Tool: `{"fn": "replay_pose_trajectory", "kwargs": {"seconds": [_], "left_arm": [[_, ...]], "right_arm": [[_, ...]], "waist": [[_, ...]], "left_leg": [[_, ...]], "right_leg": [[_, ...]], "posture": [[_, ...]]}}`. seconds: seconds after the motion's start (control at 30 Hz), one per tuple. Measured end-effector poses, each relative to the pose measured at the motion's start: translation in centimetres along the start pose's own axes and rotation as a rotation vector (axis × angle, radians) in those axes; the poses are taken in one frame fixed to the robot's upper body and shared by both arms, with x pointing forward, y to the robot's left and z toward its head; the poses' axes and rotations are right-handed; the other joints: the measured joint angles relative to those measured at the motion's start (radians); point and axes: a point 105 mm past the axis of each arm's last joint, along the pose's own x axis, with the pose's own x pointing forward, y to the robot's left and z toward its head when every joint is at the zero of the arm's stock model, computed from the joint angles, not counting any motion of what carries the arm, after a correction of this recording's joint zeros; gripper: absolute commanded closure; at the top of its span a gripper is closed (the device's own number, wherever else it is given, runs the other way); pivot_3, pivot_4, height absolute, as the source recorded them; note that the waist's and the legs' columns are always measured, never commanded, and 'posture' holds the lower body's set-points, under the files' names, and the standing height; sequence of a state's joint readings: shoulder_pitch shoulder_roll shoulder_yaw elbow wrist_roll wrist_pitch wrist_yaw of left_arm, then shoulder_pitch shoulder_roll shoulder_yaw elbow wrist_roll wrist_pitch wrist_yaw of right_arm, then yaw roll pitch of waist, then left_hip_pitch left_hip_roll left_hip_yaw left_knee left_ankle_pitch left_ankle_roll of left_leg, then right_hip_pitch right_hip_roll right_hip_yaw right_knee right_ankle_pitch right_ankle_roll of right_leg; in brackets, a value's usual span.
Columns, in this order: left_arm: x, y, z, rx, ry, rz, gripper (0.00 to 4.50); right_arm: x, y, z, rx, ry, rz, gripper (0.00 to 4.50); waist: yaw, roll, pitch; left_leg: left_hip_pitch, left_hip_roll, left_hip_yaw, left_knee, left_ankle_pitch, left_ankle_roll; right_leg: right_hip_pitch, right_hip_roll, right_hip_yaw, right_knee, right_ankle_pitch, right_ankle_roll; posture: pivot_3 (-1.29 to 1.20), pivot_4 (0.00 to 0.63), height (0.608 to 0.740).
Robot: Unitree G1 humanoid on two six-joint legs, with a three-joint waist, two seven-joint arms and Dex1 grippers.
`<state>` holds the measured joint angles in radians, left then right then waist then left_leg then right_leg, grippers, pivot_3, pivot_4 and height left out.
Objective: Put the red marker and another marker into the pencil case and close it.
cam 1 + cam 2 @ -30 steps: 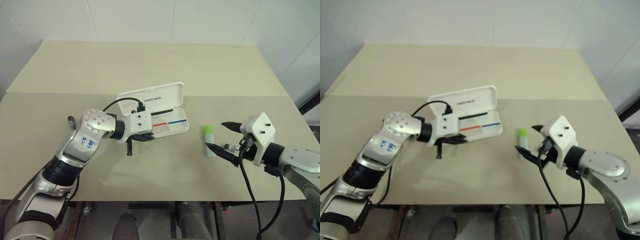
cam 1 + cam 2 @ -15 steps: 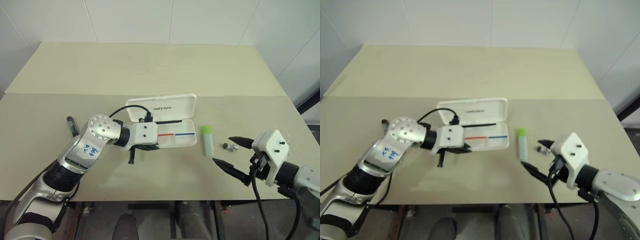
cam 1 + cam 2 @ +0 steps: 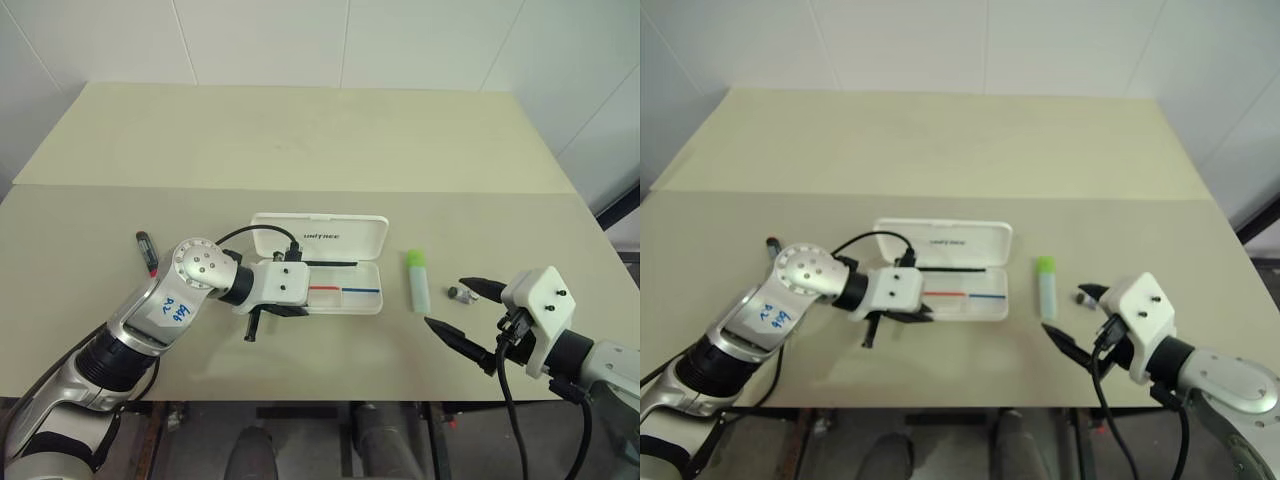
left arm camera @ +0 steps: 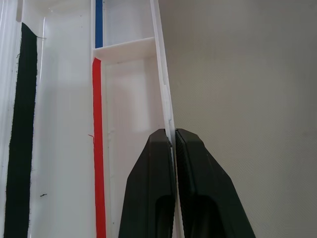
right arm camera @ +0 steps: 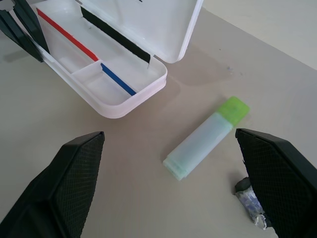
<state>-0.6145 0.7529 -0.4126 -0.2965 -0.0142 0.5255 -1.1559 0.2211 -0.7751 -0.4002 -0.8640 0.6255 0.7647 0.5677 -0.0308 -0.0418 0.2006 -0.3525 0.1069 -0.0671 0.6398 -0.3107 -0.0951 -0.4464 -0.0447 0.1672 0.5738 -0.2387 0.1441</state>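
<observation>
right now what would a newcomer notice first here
The open white pencil case lies mid-table, its near wall pinched by the shut left end effector. To its right lies the green-capped marker, with the open right end effector just beyond it. The red marker lies alone at the far left.

light: bright, even, diffuse | shadows: soft, faint on table (image 3: 300, 150) | glare: none | focus: sharp
</observation>
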Motion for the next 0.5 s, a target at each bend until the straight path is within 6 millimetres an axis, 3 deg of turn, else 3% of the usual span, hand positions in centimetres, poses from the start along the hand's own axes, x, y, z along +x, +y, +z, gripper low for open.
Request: {"fn": "replay_pose_trajectory", "kwargs": {"seconds": [0.5], "left_arm": [[0.5,-1.1,-1.2,-0.026,0.016,0.003,4.46]], "right_arm": [[0.3,0.0,-0.2,-0.024,0.004,-0.016,0.0]], "waist": [[-0.003,0.0,0.0]], "left_leg": [[0.0,0.0,0.0,0.0,0.0,0.0]], "right_leg": [[0.0,0.0,0.0,0.0,0.0,0.0]], "posture": [[0.0,0.15,0.74]]}}
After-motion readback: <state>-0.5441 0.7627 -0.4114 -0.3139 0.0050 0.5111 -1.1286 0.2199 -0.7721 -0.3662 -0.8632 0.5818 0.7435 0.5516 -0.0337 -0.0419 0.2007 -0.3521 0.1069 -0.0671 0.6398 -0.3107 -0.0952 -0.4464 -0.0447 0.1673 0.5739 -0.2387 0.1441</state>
